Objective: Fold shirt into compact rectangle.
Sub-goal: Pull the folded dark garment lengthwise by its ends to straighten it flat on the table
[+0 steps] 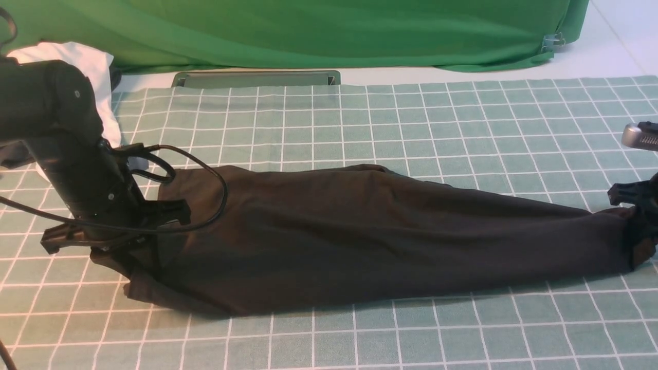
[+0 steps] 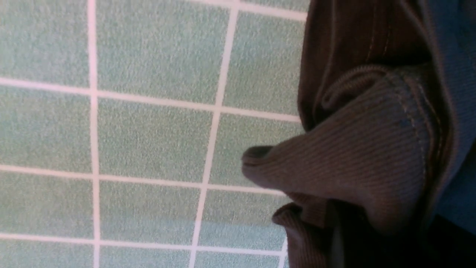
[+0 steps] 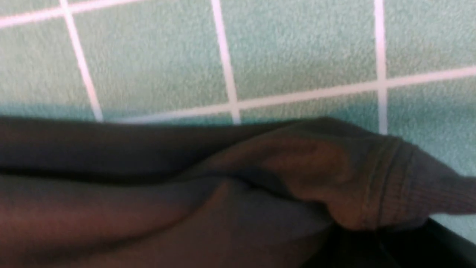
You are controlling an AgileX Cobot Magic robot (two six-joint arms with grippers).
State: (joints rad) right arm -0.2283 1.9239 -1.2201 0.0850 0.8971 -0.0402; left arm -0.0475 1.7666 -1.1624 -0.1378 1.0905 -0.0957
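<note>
The black shirt (image 1: 334, 236) lies as a long narrow band across the green checked cloth (image 1: 411, 118), drawn out between my two grippers. At its left end my left gripper (image 1: 110, 246) is shut on bunched fabric. In the left wrist view a ribbed hem fold of the shirt (image 2: 372, 149) bulges out over the dark jaws. At the far right my right gripper (image 1: 642, 226) is closed on the other end, which is pulled to a narrow point. A stitched hem of the shirt (image 3: 372, 186) crumples at the jaws in the right wrist view. No logo shows.
A white garment (image 1: 97, 67) lies at the back left behind my left arm. A green backdrop (image 1: 308, 31) hangs along the rear, with a grey slot (image 1: 257, 78) at its foot. A black cable (image 1: 221, 190) loops from the left arm over the shirt.
</note>
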